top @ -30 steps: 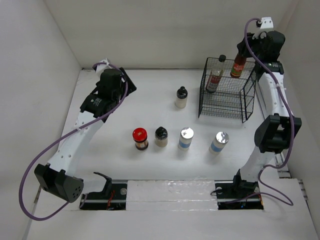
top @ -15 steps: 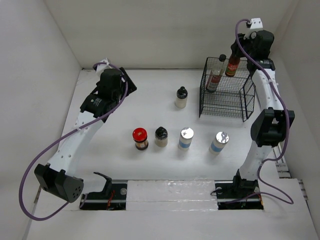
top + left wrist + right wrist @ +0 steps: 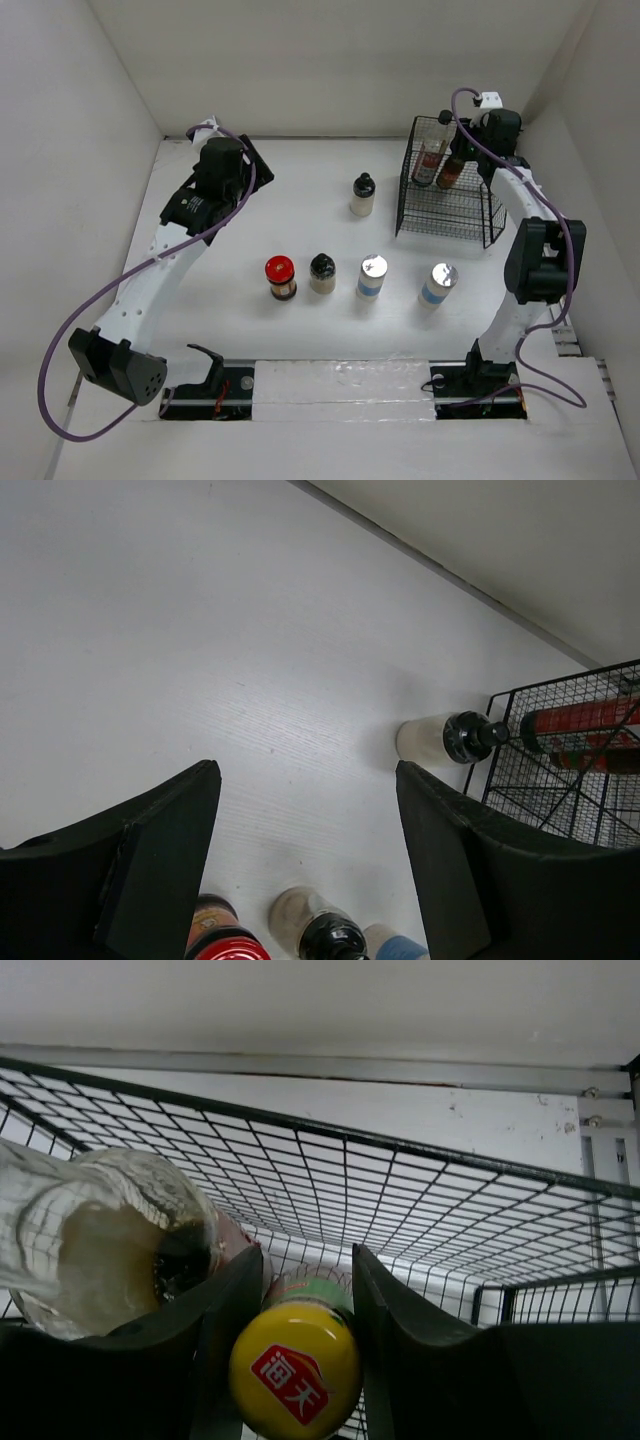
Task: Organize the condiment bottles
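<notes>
While low inside the wire basket (image 3: 420, 1190) — right pincer (image 3: 303, 1285) snug around a yellow-capped sauce bottle (image 3: 295, 1370); left pincer (image 3: 308, 820) wide, empty.

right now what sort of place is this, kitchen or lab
Probably a robot test cell, not a kitchen: a bare white table boxed by plain white walls, two arms bolted at its edge, condiment jars in a row.

Plain white bench (image 3: 300, 200), white walls (image 3: 330, 60) on three sides. The back wall (image 3: 480, 520) sits beyond the left fingers (image 3: 165, 860), lighting's soft.
</notes>
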